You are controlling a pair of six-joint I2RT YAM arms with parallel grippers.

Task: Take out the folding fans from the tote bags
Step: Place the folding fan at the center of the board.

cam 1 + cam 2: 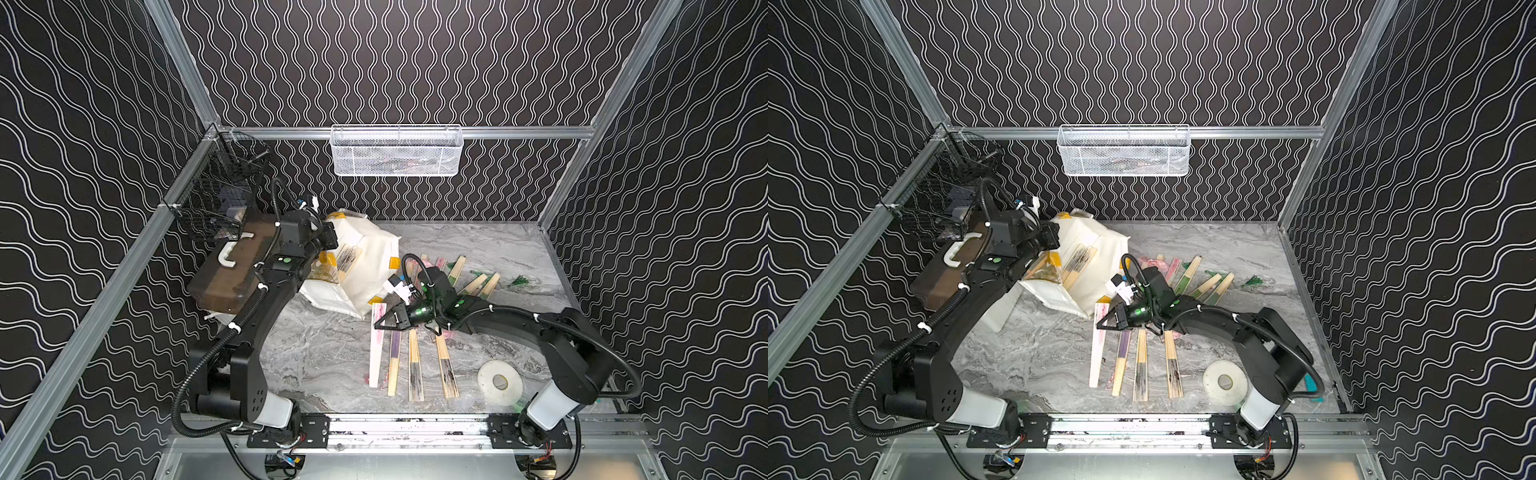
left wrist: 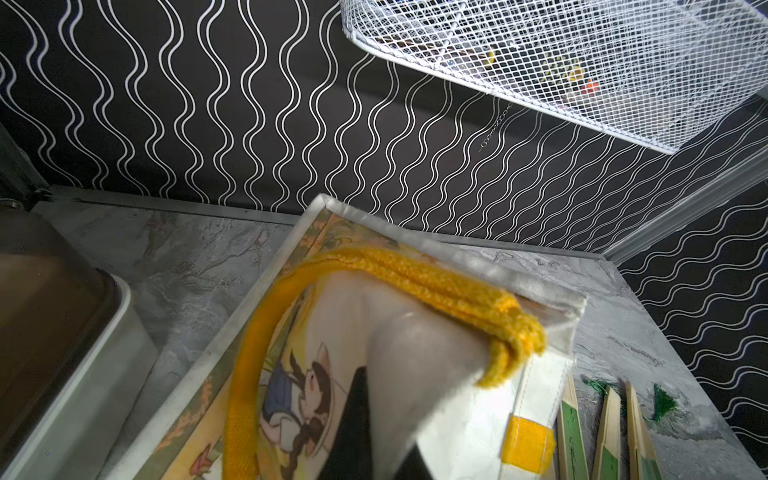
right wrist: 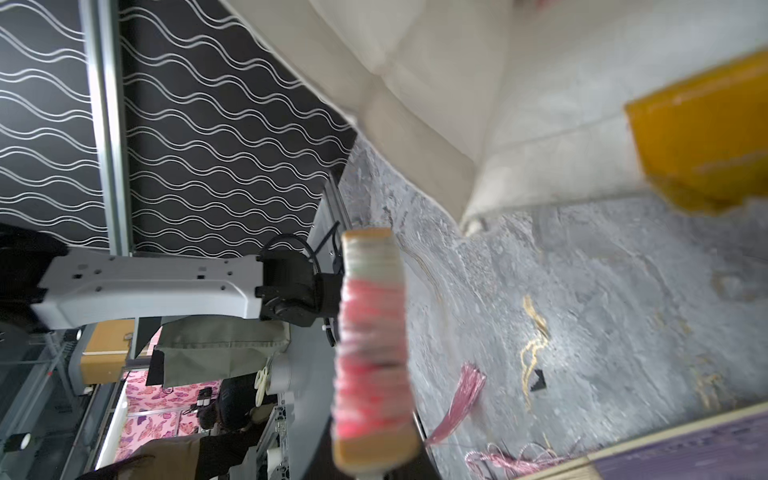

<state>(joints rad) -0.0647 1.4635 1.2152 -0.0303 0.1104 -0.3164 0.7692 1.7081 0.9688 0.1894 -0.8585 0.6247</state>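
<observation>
**Centre, in both top views:** white tote bag [image 1: 370, 270] [image 1: 1104, 262] with yellow loop handle [image 2: 415, 280], slumped on the grey marbled table [image 1: 324, 357], mouth turned upward. Within the mouth, as far as can be told, one black-and-white fan [image 1: 347, 258]. Left gripper [image 1: 331, 239] at the bag's upper left edge, jaws together, pinching the bag at its handle, with the yellow loop draped over it in the left wrist view.

**Lower centre:** row of three fans out on the table, side by side: purple fan [image 1: 394, 349], pair of black-and-white fans [image 1: 415, 365] [image 1: 446, 365]. Right gripper [image 1: 380, 325] at the upper end of the pink-and-white fan [image 3: 372, 353], jaws closed on it; lifted above the table.

**Right of centre, behind the right arm:** green and pink fans [image 1: 457, 268] spread on the table, green tassels [image 1: 519, 282] beside them.

**Upper centre:** white mesh basket [image 1: 397, 151] hung on the back rail, small coloured items inside, too dim to name.

**Upper left:** black wire basket [image 1: 216, 199] on the side rail, greyish boxy items inside. Just below it, white box with closed brown lid [image 1: 232, 270], contents hidden.

**Lower right:** white tape roll [image 1: 498, 382], flat on the table.
</observation>
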